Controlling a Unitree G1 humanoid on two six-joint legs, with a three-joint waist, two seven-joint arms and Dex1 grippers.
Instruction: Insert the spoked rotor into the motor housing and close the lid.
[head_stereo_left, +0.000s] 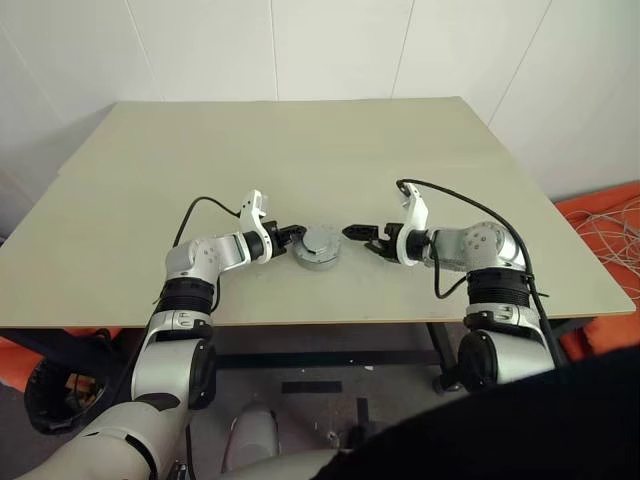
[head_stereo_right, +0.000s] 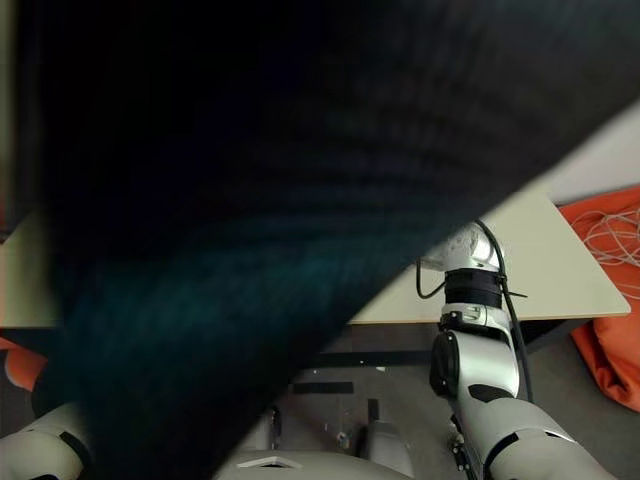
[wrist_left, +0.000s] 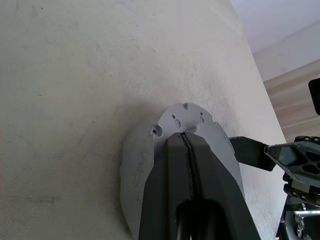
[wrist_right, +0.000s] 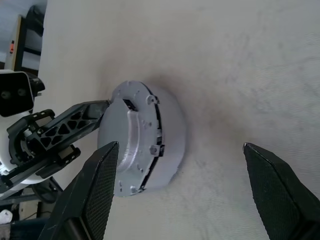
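White walls stand behind the pale table (head_stereo_left: 300, 150), and on its near half we see the motor housing (head_stereo_left: 320, 247) lying flat, a short round silver unit with a plate on top. We cannot tell whether that plate is the lid or the spoked rotor already seated; no copper windings are showing, so we judge the insertion is likely done and the closing step is in hand.

Our left hand (head_stereo_left: 290, 236) is clenched, its fingers (wrist_left: 192, 165) pressed together and resting over the housing's top face near its edge, touching it as far as we can tell. Our right hand (head_stereo_left: 362, 237) is released, its fingers (wrist_right: 95, 185) spread wide; the housing lies just beyond its fingertips, a little apart from them.

To do this step well, we would keep the left hand steady as a brace so the housing cannot slide. We would bring the right hand in level with the plate's rim, check that the plate's notches line up with the body, and press evenly rather than at one edge, lest it tilt and jam.
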